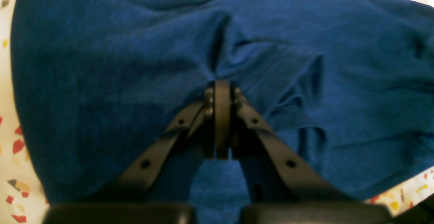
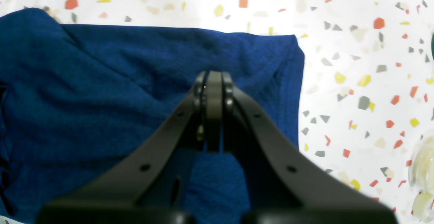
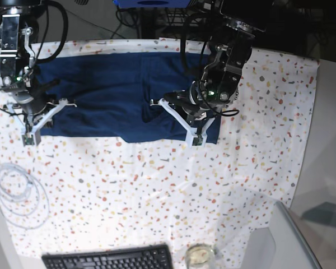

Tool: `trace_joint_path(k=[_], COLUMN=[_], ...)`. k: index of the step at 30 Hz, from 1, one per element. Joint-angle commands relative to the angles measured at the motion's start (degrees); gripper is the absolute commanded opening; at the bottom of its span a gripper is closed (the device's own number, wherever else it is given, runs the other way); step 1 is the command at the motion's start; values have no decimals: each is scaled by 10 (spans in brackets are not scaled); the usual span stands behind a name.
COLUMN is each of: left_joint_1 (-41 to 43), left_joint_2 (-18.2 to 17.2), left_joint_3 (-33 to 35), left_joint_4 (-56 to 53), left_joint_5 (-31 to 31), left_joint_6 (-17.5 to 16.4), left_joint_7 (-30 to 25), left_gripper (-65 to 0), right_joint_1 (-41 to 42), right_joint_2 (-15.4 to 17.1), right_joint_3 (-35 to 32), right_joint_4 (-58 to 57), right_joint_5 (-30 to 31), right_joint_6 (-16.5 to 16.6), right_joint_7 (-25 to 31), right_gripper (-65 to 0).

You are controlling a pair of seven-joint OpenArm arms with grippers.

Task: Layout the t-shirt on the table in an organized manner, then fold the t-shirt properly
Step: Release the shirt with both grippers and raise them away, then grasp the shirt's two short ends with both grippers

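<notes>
The navy t-shirt (image 3: 112,95) lies as a long band across the far half of the speckled table (image 3: 157,179). My left gripper (image 3: 196,140) sits at the band's near edge, towards its right end. In the left wrist view this gripper (image 1: 222,85) is shut, and creases in the t-shirt (image 1: 101,81) gather at its tip. My right gripper (image 3: 27,137) is at the band's left near corner. In the right wrist view it (image 2: 214,78) is shut on the t-shirt (image 2: 101,98), which rises in a ridge toward a corner just beyond it.
A coiled white cable (image 3: 17,193) lies at the left near side. A black keyboard (image 3: 109,259) and a glass jar (image 3: 199,255) sit at the front edge. A plain grey surface (image 3: 327,140) borders the table's right.
</notes>
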State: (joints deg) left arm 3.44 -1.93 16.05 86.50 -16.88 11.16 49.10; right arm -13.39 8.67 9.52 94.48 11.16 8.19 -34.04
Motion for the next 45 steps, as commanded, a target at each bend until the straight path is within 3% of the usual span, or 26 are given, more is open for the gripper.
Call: trace_joint_path(k=[1,23,27,34,38,41,45], left_joint_1=[-11,-123,-146,-112,-34,21,91], left_joint_2=[4,94,108,96,29,-15,-45], left_joint_3=[0,0,0,-11,-103,-201,-377], left_joint_4=[-3,-138,-152,-38,85,145,172], left_joint_5=[-2,-3,-3,-1,-2,-2,-2], left_joint_6=[0,-4,-34,-50,-53,-88,-222], left_joint_7=[-4,-5,-5,-4,-4,-5,-11], left_gripper=[-650,-650,-650,-650,-650,-650,-650], right_joint_1=[3,5,5,2,0,10,46], right_joint_2=[5,5,5,4,-32,-32,-31], right_joint_3=[2,3,1,11,82,138,233], right_joint_4=[11,11,11,25,56,54,20], right_joint_5=[1,1,1,3,53,161,326], right_joint_6=[0,0,0,0,0,22,81], right_joint_7=[12,12,12,16,10,-33,-144], right_gripper=[-650,-650,-650,-650,-636,-530,-270])
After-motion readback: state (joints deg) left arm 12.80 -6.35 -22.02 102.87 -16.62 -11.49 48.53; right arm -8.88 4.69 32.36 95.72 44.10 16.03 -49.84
